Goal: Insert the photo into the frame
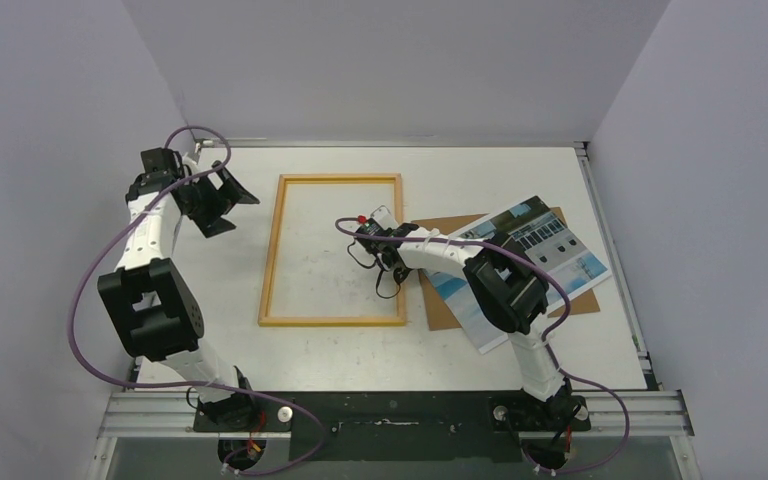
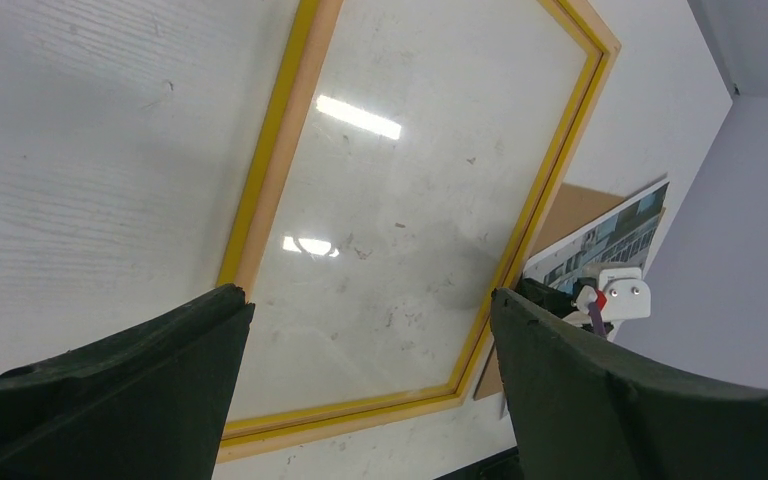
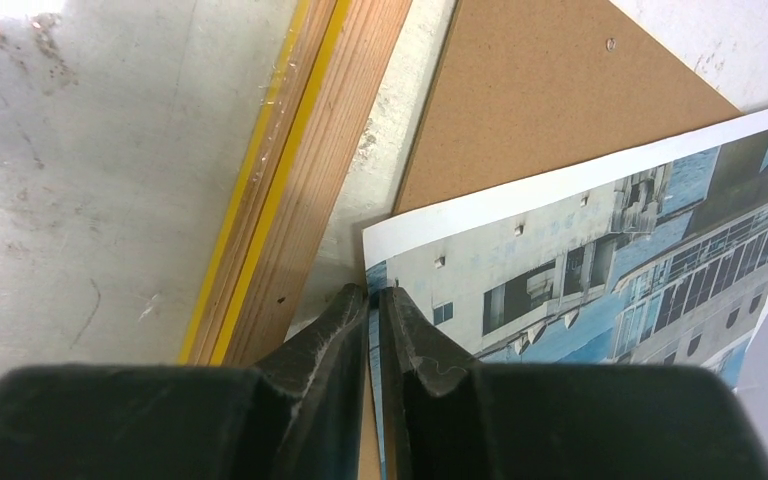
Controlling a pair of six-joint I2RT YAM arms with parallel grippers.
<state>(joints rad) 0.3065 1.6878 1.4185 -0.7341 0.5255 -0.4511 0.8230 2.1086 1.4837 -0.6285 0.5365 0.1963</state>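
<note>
The frame [image 1: 278, 240] lies flat mid-table, yellow inner border and light wooden edges, with clear glazing; it shows in the left wrist view [image 2: 278, 150] and its right rail in the right wrist view [image 3: 295, 190]. The photo [image 1: 545, 245], a white building on blue, lies picture-up right of the frame on a brown backing board [image 1: 440, 300]. My right gripper [image 1: 388, 282] is shut on the photo's left edge [image 3: 580, 250], beside the frame's right rail; the pinched strip stands between the fingers [image 3: 335, 325]. My left gripper [image 1: 222, 200] is open and empty, raised left of the frame.
The backing board [image 3: 550, 110] sticks out from under the photo, its edge close to the frame's right rail. Grey walls close in the table on three sides. A metal rail [image 1: 400, 410] carrying the arm bases runs along the near edge.
</note>
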